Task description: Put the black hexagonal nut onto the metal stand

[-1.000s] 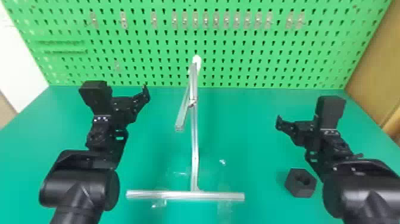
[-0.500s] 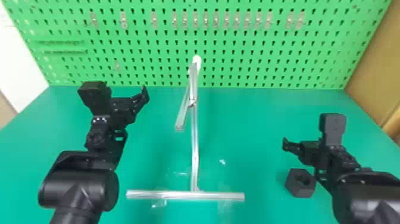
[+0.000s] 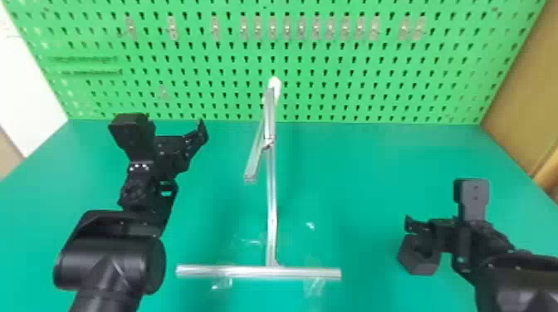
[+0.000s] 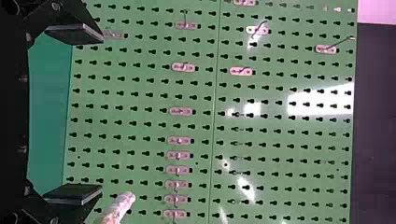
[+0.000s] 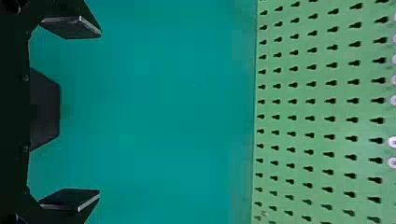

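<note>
"How's the black hexagonal nut (image 3: 419,259) looking?"

"Chunky, dull black, flat-sided. It's sitting on the green table (image 3: 365,178), just beside the right gripper (image 3: 411,225), well apart from the silvery metal stand (image 3: 271,207)."

"Fingers?"

"That gripper's are standing wide open, gripping nothing; the left gripper's (image 3: 201,132) are doing likewise."

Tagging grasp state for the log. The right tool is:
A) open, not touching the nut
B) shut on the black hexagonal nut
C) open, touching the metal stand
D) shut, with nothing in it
A: in the right wrist view the right tool has its fingers wide apart, with green tabletop showing between each finger and the black hexagonal nut.
</note>
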Robot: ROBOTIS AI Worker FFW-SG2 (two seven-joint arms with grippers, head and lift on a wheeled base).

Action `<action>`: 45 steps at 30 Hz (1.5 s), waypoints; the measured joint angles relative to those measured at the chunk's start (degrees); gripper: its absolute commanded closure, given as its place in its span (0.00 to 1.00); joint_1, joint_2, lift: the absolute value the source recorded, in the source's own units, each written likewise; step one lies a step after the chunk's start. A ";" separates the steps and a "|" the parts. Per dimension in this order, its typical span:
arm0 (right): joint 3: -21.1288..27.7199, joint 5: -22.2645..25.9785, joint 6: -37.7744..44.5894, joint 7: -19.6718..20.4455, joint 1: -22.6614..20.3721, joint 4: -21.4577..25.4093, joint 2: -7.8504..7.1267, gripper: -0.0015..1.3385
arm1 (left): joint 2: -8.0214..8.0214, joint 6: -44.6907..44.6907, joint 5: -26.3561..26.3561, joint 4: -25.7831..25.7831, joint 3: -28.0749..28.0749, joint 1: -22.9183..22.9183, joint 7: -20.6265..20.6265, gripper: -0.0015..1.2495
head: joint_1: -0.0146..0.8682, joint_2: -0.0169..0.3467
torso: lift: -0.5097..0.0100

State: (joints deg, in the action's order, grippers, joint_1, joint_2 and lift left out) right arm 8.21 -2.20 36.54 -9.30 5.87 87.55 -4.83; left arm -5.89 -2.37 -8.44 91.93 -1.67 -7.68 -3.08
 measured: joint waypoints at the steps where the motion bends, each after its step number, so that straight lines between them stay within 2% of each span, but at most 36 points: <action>1: 0.14 -0.13 0.00 -0.04 0.03 -0.36 0.01 0.08 | 0.00 0.00 0.00 0.00 0.00 0.01 0.00 0.12 | 0.80 0.27 | 0.98; 7: 1.22 -0.91 -0.20 -0.35 0.06 -2.50 0.30 0.08 | 0.00 0.00 0.00 0.00 0.07 0.05 0.00 0.12 | 0.80 0.27 | 0.98; 13: 2.07 -1.45 -0.12 -4.02 0.57 -5.47 -0.02 0.08 | 0.00 0.00 0.00 0.00 0.04 0.11 0.00 0.12 | 0.80 0.27 | 0.98; 23: 3.44 -2.06 -2.42 -4.67 1.03 -10.11 -0.34 0.08 | 0.00 0.00 0.00 0.00 -0.04 0.06 0.00 0.12 | 0.80 0.27 | 0.98; 45: 4.78 -2.98 -4.26 -5.81 2.37 -13.78 -1.24 0.08 | 0.00 0.00 -0.07 0.00 -0.02 0.12 0.00 0.12 | 0.80 0.27 | 0.98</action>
State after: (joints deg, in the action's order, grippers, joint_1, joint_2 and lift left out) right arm 13.00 -5.18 32.29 -15.11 8.24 73.77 -6.07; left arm -5.89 -2.37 -8.50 91.93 -1.69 -7.56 -3.08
